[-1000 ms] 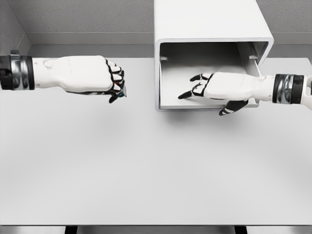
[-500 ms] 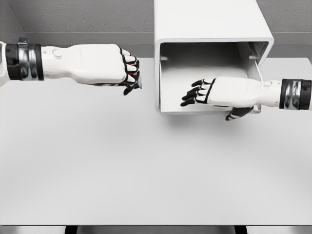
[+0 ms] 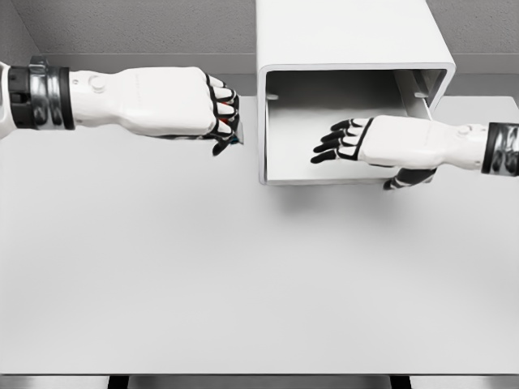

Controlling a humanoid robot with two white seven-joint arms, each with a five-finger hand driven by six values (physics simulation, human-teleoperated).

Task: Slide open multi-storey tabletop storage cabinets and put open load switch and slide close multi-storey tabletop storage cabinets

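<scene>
Grey speckled walls close off the back of the room, and in front of them a broad, pale grey tabletop (image 3: 243,284) fills nearly everything I can see from above. Against its far edge stands a white, box-shaped storage cabinet (image 3: 340,32) with rounded corners. Its drawer (image 3: 292,154), a shallow white tray, is slid out toward me, and the pale floor inside it shows bare where the arm does not cover it.

Coming in from the left side, the white left hand (image 3: 174,101) hangs above the table, just short of the cabinet's left wall. Its black-jointed fingers (image 3: 223,101) are curled tight into a fist around a small object, the load switch (image 3: 233,139), of which only a bluish-grey sliver and a hint of red peek out between the knuckles. It is too small and too hidden to make out its shape. The fist sits level with the drawer opening but outside it, beside the cabinet and not touching it.

From the right, the other white arm reaches across the open drawer. The right hand (image 3: 373,144) lies over the drawer's floor with its black-tipped fingers (image 3: 332,142) spread loosely and pointing left, holding nothing. Its thumb (image 3: 405,178) drops below the drawer's front lip near the right corner; whether it presses against the lip I cannot tell.
</scene>
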